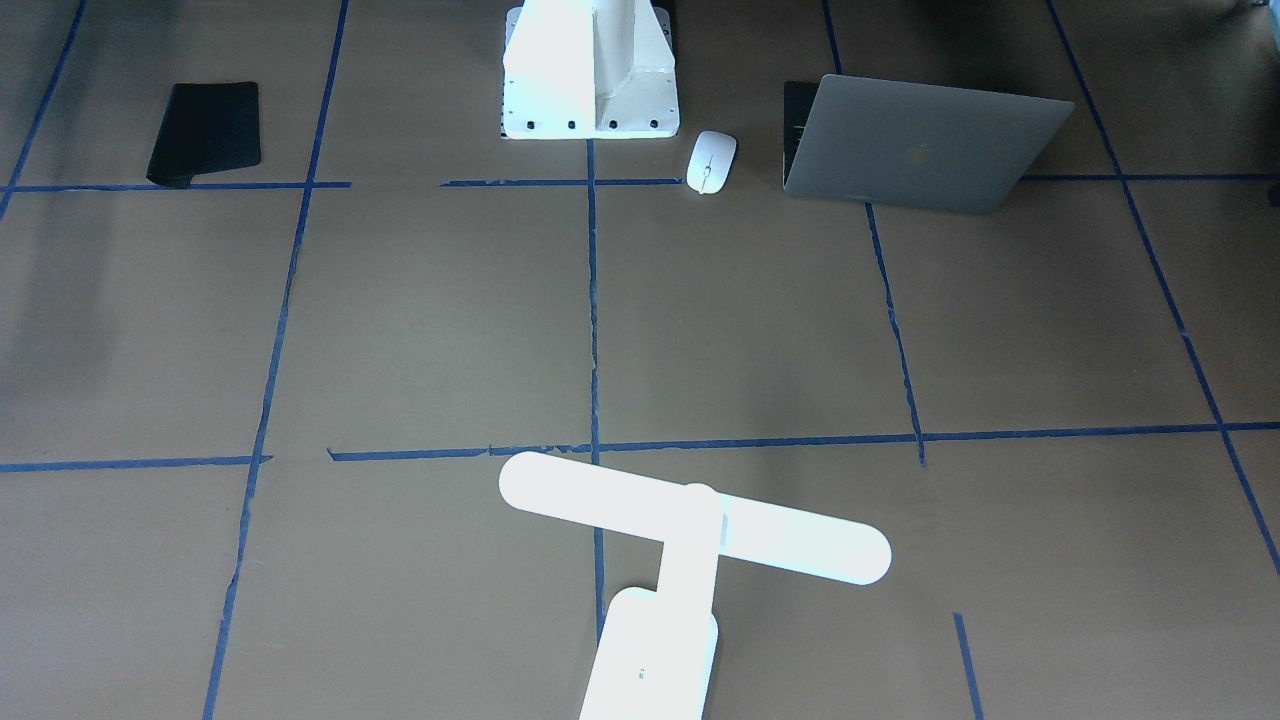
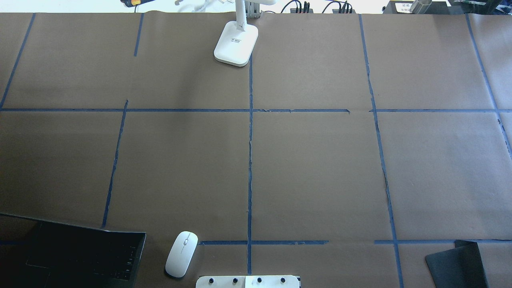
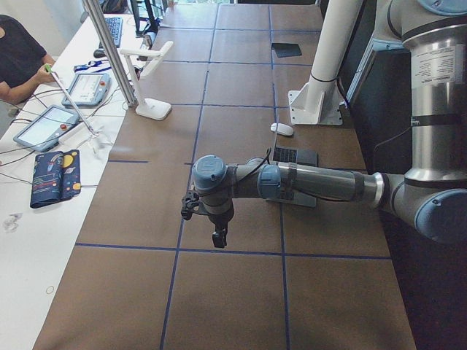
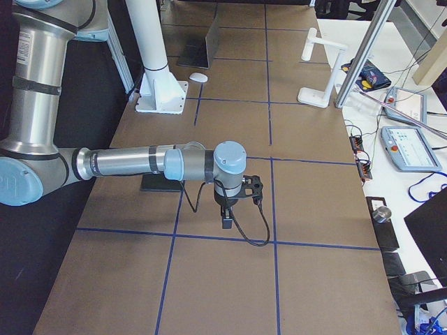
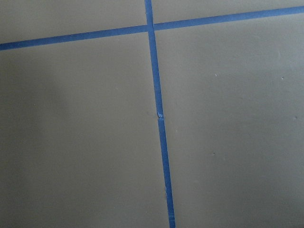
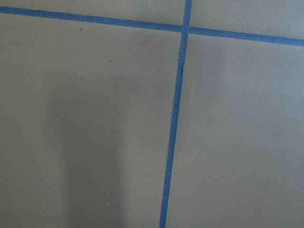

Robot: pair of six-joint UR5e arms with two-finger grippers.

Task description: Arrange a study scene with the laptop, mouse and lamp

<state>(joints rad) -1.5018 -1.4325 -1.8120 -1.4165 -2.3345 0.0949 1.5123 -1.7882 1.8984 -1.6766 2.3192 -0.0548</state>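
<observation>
Reaching level over the table (image 3: 219, 306), left gripper (image 3: 219, 238) and right gripper (image 4: 228, 222) point down; open or closed cannot be told

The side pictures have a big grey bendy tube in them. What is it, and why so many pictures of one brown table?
Those tubes are a robot's two arms. One side camera shows its left arm close up, the other its right arm. Two more cameras look down on the table, one from behind the robot, one facing it. The last two ride on the wrists and see only brown paper and blue tape. On the table are a half-open laptop, a white mouse beside it, a white lamp and a black mat. The jaws hang over bare table; nothing seems held.
</observation>
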